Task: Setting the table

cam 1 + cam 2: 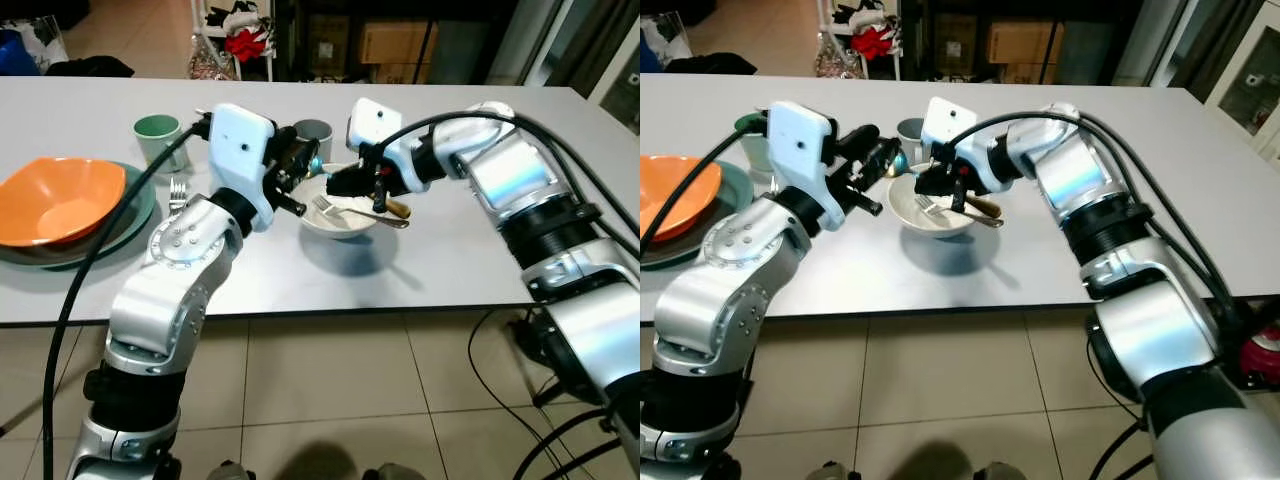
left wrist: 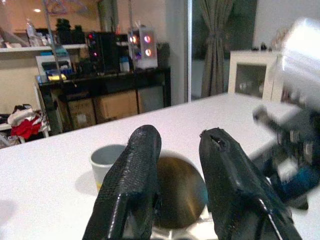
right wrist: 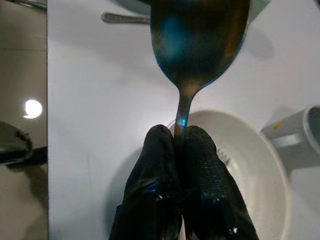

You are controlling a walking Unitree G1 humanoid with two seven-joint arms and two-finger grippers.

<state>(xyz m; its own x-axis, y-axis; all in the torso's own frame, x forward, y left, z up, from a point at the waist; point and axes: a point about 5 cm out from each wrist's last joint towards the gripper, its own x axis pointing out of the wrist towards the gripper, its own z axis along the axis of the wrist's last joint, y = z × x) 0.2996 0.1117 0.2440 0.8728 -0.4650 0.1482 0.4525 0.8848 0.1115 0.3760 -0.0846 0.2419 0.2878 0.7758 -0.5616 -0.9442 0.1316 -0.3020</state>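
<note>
A white bowl [image 1: 340, 222] sits mid-table with a fork [image 1: 325, 207] lying in it. Just above the bowl, my right gripper [image 3: 177, 132] is shut on the handle of a dark metal spoon [image 3: 197, 35]. The spoon's round end points toward my left gripper [image 1: 305, 165]. That gripper hovers at the bowl's left rim, open, its fingers [image 2: 142, 150] apart with the spoon's round end [image 2: 180, 195] showing in the gap just beyond them.
An orange bowl [image 1: 60, 200] rests on a green plate [image 1: 135, 215] at the far left, with a second fork [image 1: 177, 192] beside it. A green cup [image 1: 158, 135] and a grey cup [image 1: 313, 135] stand behind. The table's front edge [image 1: 350, 310] is close.
</note>
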